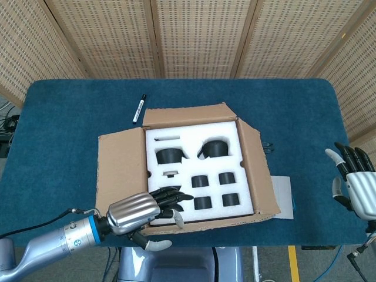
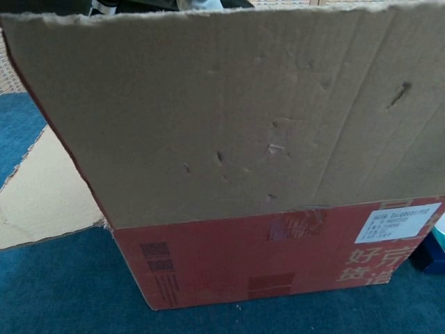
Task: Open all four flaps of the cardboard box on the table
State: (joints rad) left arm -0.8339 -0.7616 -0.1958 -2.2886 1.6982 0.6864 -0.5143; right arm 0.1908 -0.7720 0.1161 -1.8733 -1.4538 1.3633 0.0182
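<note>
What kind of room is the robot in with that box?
Probably a lab or test room, not a home. The table has a blue cloth, woven folding screens stand behind it, and a cardboard box packed with white foam sits on top. The left hand works at its near flap.

Perforated tan wall panels (image 1: 194, 35) in wooden frames stand behind the blue-carpeted table (image 1: 294, 117).

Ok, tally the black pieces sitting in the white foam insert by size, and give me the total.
Large black round pieces: 2
Small black pieces: 4
Total: 6
</note>
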